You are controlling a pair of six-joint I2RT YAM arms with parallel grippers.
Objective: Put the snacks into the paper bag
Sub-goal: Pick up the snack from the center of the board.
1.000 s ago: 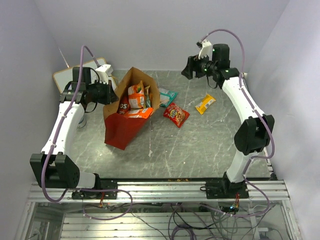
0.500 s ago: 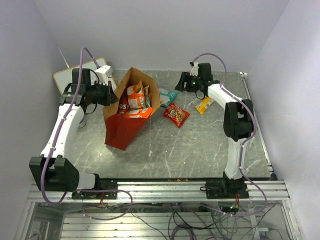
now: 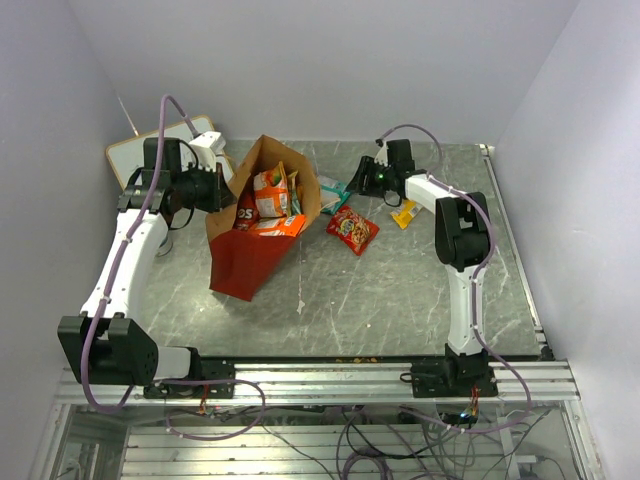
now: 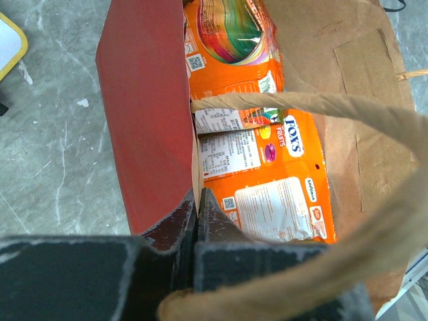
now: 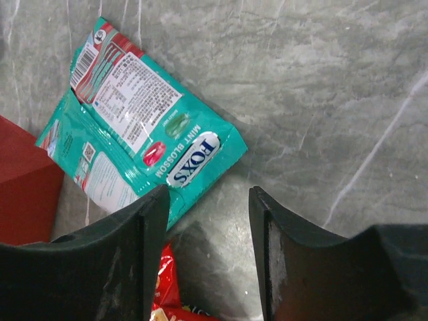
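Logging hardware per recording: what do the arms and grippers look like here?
The left arm and right arm have white links, black joints and a lilac cable looping alongside. The left gripper and right gripper have black fingers. A green light glows near the right wrist.

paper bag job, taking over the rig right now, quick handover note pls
Left claw: shut on the bag, pinching its red wall at the rim.
Right claw: open, empty, hovering over the teal pack.
Done: orange packs are inside the bag.
Left: teal pack, red pack and yellow pack lie on the table, right of the bag.
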